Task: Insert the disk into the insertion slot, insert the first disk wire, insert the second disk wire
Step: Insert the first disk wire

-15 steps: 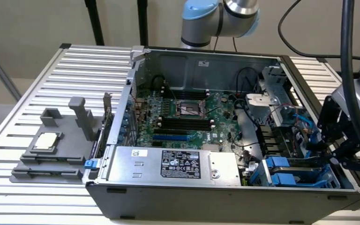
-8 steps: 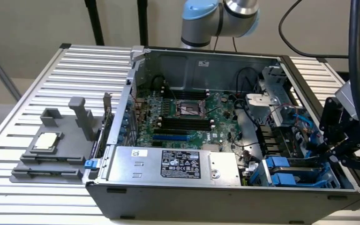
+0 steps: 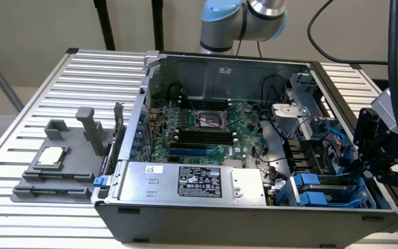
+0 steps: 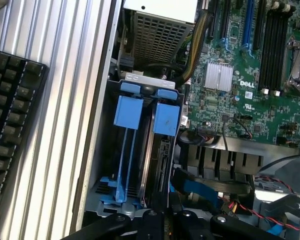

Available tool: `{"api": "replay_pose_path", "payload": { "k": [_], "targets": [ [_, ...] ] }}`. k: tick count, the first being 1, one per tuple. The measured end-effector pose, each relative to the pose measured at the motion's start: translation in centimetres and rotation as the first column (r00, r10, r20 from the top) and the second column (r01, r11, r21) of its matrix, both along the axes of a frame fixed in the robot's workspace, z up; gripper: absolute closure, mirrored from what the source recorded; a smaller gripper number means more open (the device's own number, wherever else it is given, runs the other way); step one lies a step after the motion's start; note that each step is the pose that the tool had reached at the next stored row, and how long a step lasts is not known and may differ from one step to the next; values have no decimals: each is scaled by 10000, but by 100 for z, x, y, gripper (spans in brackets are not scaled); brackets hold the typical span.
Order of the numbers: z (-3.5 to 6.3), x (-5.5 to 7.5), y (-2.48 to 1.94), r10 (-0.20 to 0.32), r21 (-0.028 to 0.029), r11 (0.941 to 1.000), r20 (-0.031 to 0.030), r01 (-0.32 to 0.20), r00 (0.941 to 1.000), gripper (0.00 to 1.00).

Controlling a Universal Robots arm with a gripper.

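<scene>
The disk [image 4: 160, 160] stands on edge in the insertion slot [image 4: 145, 79], a dark slab with a bright blue tab [image 4: 166, 119] of its frame at the end away from the gripper [image 4: 160, 219]; the gripper's black fingers are drawn together right at the disk's near end, though whether they pinch it or merely meet beside it cannot be told. Just beside the disk, in the same grey cage, runs a second blue tab [image 4: 126, 111] with two thin blue rails behind it; a flat blue cable [image 4: 200, 186] curls past the cage on the motherboard's side, and red and black wires [image 4: 250, 212] trail close to the gripper. Beyond the cage lies the silver power supply [image 4: 160, 35] with its perforated grille; next to that spreads the green motherboard [image 4: 250, 75], carrying a small finned heatsink [image 4: 218, 76] and long black memory sockets [image 4: 272, 45]. Outside the case, a black keyboard [image 4: 10, 125] rests on the ribbed metal table [image 4: 75, 100]. In the exterior view the gripper hangs over the open case's corner at the exterior view's right, just above the cage; well apart, at the exterior view's left, a grey fixture [image 3: 68, 176] holds a square chip [image 3: 50, 155]; farthest back rises the arm's grey-and-blue base joint [image 3: 244, 21].
</scene>
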State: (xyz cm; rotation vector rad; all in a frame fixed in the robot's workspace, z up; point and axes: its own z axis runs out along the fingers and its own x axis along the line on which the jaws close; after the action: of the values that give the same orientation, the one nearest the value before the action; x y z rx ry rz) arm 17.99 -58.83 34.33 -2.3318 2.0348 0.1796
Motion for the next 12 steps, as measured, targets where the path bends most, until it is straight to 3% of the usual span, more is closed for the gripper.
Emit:
{"api": "replay_pose_path", "payload": {
  "k": [2, 12],
  "targets": [
    [0, 0, 0, 6, -1, 10000, -2, -6, 10000, 76],
    [45, 2, -1, 53, 0, 10000, -85, -53, 9999, 76]
  ]
}}
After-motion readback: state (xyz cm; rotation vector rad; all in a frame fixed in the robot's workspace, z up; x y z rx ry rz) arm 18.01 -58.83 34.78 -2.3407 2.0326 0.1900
